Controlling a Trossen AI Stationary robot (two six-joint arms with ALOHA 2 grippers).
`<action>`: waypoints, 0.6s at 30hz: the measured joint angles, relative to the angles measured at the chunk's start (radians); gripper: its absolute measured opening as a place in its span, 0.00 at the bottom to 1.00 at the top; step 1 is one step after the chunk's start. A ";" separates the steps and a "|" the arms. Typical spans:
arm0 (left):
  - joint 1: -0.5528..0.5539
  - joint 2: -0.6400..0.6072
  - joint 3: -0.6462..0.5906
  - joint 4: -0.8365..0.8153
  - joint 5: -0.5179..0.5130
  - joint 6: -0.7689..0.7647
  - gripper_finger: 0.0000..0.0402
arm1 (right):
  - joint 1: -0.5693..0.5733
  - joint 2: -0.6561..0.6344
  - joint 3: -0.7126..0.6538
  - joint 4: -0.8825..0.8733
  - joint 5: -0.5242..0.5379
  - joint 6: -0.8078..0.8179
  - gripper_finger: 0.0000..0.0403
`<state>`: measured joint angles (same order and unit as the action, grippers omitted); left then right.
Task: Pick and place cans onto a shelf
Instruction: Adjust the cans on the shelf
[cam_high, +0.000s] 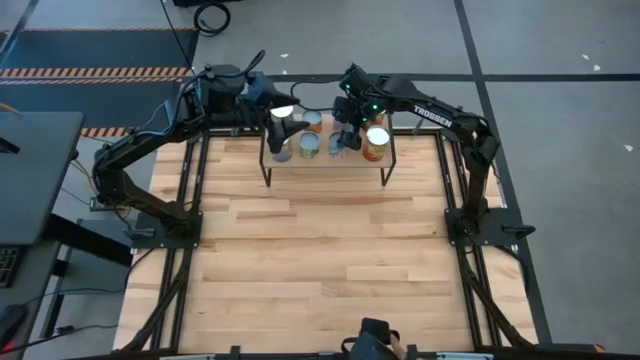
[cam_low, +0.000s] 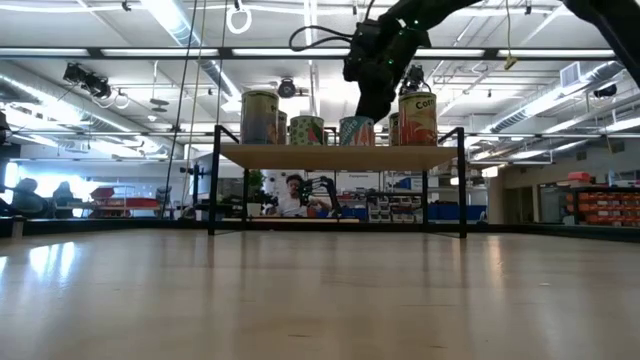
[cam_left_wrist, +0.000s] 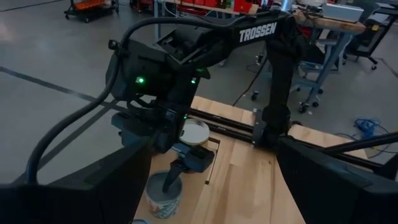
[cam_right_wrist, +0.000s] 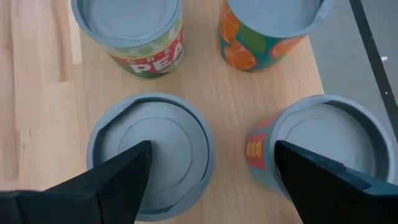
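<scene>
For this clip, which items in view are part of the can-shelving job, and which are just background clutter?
Job in hand:
cans, standing on the shelf
right end effector, open above the cans
left end effector, open near the shelf

Lying about:
coiled cable on the floor
striped floor mat
person beyond the table

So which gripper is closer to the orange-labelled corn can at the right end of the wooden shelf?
Right. The right gripper hangs over the shelf just beside the orange-labelled corn can; the left gripper is over the shelf's far left end.
</scene>
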<state>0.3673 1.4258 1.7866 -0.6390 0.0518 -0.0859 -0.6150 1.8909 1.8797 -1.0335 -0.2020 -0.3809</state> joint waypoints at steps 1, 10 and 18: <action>0.000 0.000 0.000 0.001 -0.006 -0.001 0.87 | 0.000 0.000 0.000 0.000 0.000 -0.004 0.86; 0.001 0.000 0.000 0.000 -0.013 -0.013 0.87 | 0.017 0.000 -0.001 0.011 -0.021 -0.210 0.86; -0.005 0.000 0.000 0.000 -0.014 -0.050 0.87 | 0.009 0.002 -0.002 -0.003 -0.080 -0.273 0.86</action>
<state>0.3628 1.4258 1.7866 -0.6388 0.0382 -0.1356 -0.6065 1.8927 1.8778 -1.0363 -0.2821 -0.6537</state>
